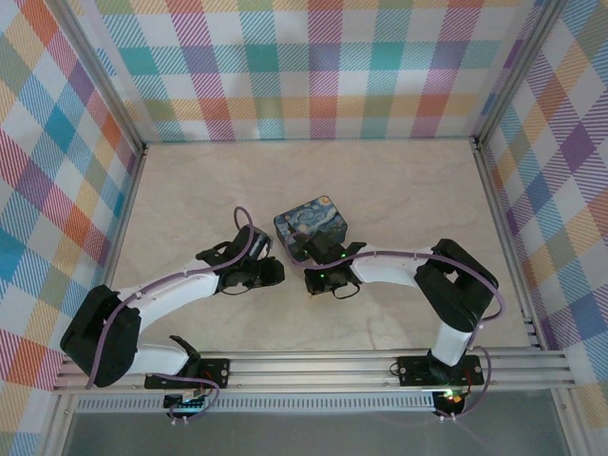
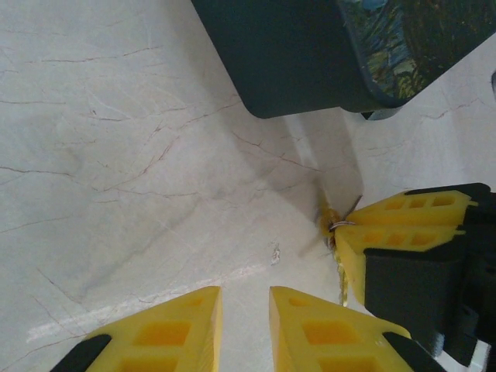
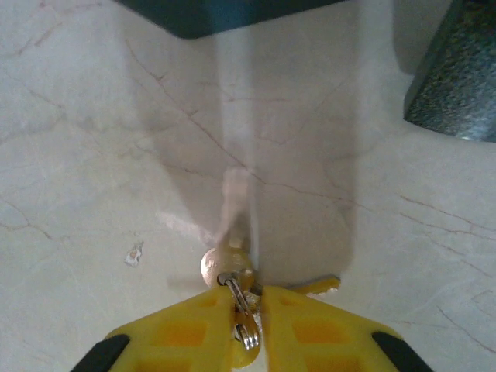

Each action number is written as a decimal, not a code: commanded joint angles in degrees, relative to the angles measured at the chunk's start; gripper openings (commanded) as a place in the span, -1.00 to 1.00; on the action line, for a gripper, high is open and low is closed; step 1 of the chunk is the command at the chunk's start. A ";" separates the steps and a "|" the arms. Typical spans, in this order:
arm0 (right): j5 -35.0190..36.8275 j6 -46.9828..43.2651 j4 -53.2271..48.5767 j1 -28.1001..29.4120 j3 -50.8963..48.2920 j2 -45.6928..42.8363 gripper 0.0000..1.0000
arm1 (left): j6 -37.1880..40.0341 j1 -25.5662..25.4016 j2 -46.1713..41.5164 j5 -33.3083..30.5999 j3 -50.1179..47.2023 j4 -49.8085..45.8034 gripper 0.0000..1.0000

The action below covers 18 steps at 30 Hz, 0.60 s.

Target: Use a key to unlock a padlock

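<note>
Right gripper: its two yellow fingers are squeezed tight on a little ring of keys, low over the table.
The key: it sticks out from the tips of those fingers. It is near the tin but not touching it.
Why it is held this way: I think the pinch at the ring end leaves the long part free, so it can go into a keyhole.
How the key looks: it is very small, with a round goldish head and a thin silver ring through it. The long part points away from the gripper and looks blurry. A second key pokes out to one side.
Left gripper: its fingers are close together with a thin gap, and nothing is in the gap. It sits just beside the right gripper, maybe ready to help.
Tin: blue and yellow paint, sitting just behind both grippers.
Speck: a tiny bit lies on the table near the key, too small to tell what it is.
</note>
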 commanded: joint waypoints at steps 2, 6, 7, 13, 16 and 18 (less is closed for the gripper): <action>3.57 4.29 -4.56 0.35 -2.86 4.50 -0.83 | -0.72 0.59 -1.98 0.99 -2.16 0.15 -0.55; -0.46 9.94 1.72 -1.43 -7.28 1.35 -1.00 | -5.86 -0.63 -0.84 7.61 -6.55 8.17 -0.55; -2.14 11.68 4.50 -2.15 -8.93 0.34 -1.00 | -7.05 -1.09 -0.46 8.70 -7.65 10.12 -0.55; -5.82 17.14 11.62 -3.44 -11.79 -1.74 -1.00 | -12.25 -1.61 0.36 11.73 -10.88 17.12 -0.52; -6.78 17.47 12.79 -3.67 -11.39 -0.17 -1.00 | -15.28 -1.70 2.17 13.52 -11.18 21.44 -0.40; -7.33 17.93 14.13 -3.75 -11.75 0.52 -1.00 | -17.24 -1.87 3.76 14.03 -11.40 24.32 -0.39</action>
